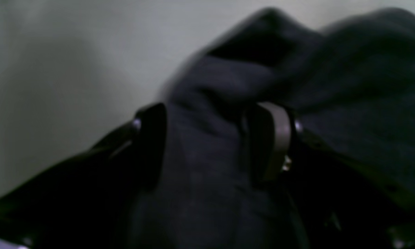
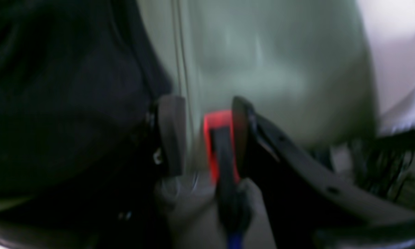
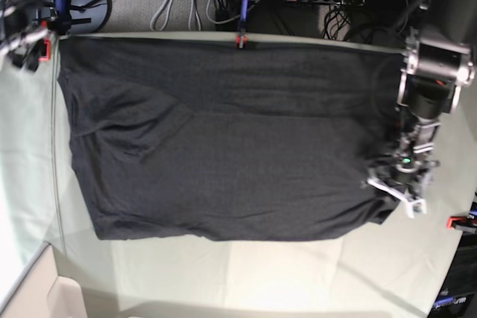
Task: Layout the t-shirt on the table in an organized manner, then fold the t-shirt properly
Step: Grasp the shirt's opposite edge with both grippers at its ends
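Right now the t-shirt (image 3: pixel 223 139) lies spread plain-side up across the desk (image 3: pixel 246 273), so layout looks mostly done. Nearest, the left end effector (image 1: pixel 211 138) is open over a bunched fold at one edge, probably to tug it flat. Farther off, the right end effector (image 2: pixel 207 138) hangs parted, gripping nothing, over a red clamp (image 2: pixel 218 138) at the desk's edge.

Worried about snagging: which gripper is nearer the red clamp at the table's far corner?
Right: the right gripper is at the red clamp; the left gripper is open at the t-shirt's opposite edge.
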Robot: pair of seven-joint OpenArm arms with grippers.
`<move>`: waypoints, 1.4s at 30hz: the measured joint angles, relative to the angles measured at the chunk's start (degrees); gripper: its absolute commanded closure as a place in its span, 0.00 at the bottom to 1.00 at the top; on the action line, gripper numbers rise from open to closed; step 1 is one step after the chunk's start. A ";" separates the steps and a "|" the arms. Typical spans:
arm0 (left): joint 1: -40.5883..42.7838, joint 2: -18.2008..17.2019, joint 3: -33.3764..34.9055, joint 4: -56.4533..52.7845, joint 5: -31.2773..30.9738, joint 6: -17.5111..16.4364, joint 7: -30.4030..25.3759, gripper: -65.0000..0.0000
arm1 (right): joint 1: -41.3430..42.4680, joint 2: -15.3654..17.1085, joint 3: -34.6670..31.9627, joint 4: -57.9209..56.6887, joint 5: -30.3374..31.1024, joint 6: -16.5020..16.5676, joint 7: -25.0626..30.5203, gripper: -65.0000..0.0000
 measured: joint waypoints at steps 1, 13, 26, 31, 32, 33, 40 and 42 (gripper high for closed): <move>-0.37 -0.57 -0.02 0.04 0.04 -0.02 0.00 0.42 | 1.38 0.68 0.04 0.00 0.02 0.00 -0.17 0.65; 2.19 -1.09 -0.04 0.33 -0.37 0.07 -1.49 0.42 | 19.96 2.34 -1.53 -3.67 -13.79 -0.02 0.26 0.65; 2.08 -0.07 0.09 0.39 -0.15 0.17 -1.46 0.42 | 34.03 2.29 -13.62 -23.43 -22.12 0.04 0.09 0.65; 1.99 -0.04 0.09 0.39 -0.17 -0.07 -1.25 0.59 | 40.46 4.68 -14.16 -34.05 -21.75 0.02 0.83 0.65; 1.97 0.07 0.09 0.42 -0.09 -0.07 -1.01 0.64 | 42.12 5.73 -13.94 -37.42 -21.66 0.02 1.53 0.65; 2.01 0.07 0.09 0.42 0.04 -0.07 -1.09 0.68 | 43.25 6.56 -13.99 -39.80 -22.14 0.04 1.84 0.65; 1.99 -0.04 0.07 0.42 0.02 -0.02 -1.11 0.97 | 47.19 11.17 -13.99 -54.21 -21.73 -0.07 14.01 0.65; 1.99 -0.09 0.07 0.42 0.00 0.00 -1.11 1.00 | 46.75 11.50 -15.17 -56.17 -21.99 -0.02 15.93 0.65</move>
